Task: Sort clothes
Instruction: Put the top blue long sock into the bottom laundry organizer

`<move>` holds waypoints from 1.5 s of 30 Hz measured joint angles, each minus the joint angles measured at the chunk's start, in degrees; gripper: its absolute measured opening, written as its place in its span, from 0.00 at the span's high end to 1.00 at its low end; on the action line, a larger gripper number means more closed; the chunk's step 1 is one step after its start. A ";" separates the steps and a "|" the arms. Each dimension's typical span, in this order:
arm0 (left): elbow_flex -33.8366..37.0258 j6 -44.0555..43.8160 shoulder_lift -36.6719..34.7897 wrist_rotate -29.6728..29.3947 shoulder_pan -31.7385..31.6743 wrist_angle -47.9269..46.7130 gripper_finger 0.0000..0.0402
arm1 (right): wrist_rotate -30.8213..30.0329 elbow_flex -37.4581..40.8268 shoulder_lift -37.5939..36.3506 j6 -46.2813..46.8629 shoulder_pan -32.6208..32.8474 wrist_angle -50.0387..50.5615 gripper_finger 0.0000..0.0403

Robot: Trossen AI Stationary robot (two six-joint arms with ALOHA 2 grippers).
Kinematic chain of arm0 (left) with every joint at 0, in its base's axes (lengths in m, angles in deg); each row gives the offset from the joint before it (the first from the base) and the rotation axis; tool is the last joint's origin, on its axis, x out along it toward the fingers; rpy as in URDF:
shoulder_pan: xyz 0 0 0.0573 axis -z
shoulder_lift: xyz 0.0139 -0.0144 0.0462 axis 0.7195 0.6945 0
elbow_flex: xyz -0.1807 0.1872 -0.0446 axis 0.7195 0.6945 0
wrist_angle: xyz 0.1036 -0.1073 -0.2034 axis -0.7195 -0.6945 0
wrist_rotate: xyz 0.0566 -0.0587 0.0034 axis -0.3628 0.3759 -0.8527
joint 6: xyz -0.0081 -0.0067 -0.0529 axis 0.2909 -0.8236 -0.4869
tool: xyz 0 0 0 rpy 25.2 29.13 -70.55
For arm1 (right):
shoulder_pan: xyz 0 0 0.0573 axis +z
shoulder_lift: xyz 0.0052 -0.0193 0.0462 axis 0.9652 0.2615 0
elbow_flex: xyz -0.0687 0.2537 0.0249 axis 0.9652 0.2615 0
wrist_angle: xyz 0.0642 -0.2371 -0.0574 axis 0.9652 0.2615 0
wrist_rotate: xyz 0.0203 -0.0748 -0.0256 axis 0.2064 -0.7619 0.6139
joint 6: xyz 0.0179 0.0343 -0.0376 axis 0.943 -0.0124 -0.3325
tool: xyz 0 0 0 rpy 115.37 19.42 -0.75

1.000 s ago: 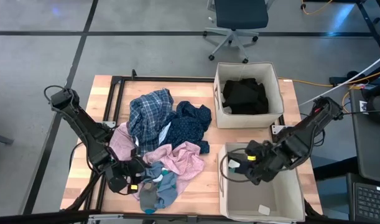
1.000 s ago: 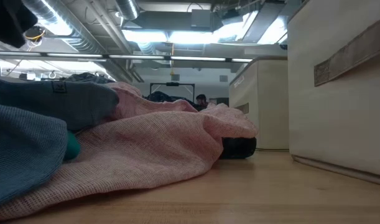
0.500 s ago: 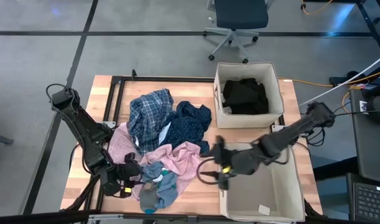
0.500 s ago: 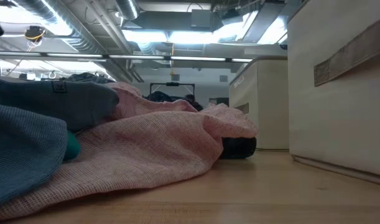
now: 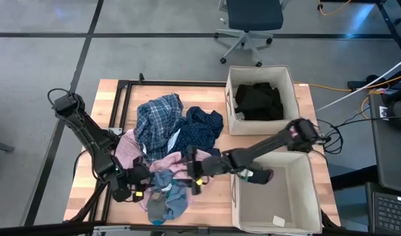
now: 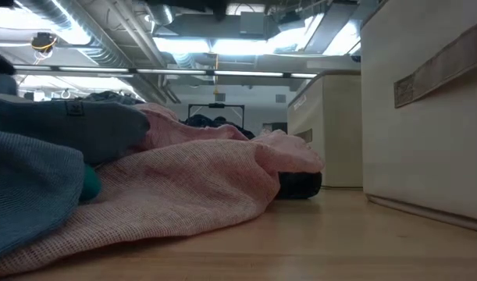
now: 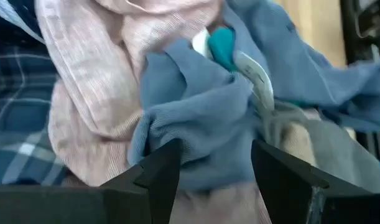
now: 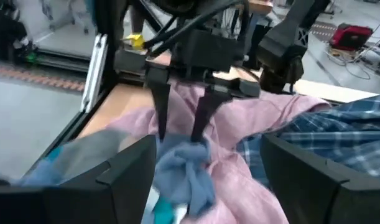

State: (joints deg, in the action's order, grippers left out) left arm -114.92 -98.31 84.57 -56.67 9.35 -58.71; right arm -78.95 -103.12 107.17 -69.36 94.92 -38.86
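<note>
The clothes lie in a heap on the table's left half: blue plaid (image 5: 157, 118), navy dotted (image 5: 203, 128), pale pink (image 5: 187, 167) and a blue-grey piece with teal trim (image 5: 167, 200) at the near edge. My left gripper (image 5: 142, 186) is open, its fingers (image 8: 162, 121) pointing down on either side of a bunched fold of the blue-grey piece (image 7: 202, 118). My right gripper (image 5: 191, 172) hovers open over the pink garment and faces the left gripper across the heap. Black clothes (image 5: 258, 99) lie in the far bin. My left gripper comes at the blue-grey piece's bunched fold (image 8: 185, 158) slanting down from the table's left. Its open fingers stand at the fold's two sides. I cannot tell whether the fingertips touch the cloth. The garment lies slack on the heap.
Two beige fabric bins stand on the right: the far one (image 5: 292, 98) and the near one (image 5: 312, 203), which holds a dark bundle (image 5: 258, 176) and a small white item (image 5: 277, 221). A black frame (image 5: 121, 98) runs along the table's left side. Bare wood (image 5: 210, 210) shows beside the heap.
My right gripper has swung from above the near bin toward the table's left and rolled over, and now hovers over the pink garment. My left gripper has come down a little onto the blue-grey piece. The clothes have kept their places.
</note>
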 joint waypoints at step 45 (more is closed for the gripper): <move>1.11 12.90 -4.90 -5.41 -9.52 6.82 0.54 | 8.41 -0.13 20.89 11.66 -6.33 -22.29 0.95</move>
State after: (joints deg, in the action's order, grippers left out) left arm -113.81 -85.41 79.66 -62.07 -0.17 -51.90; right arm -70.54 -103.25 128.05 -57.70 88.59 -61.15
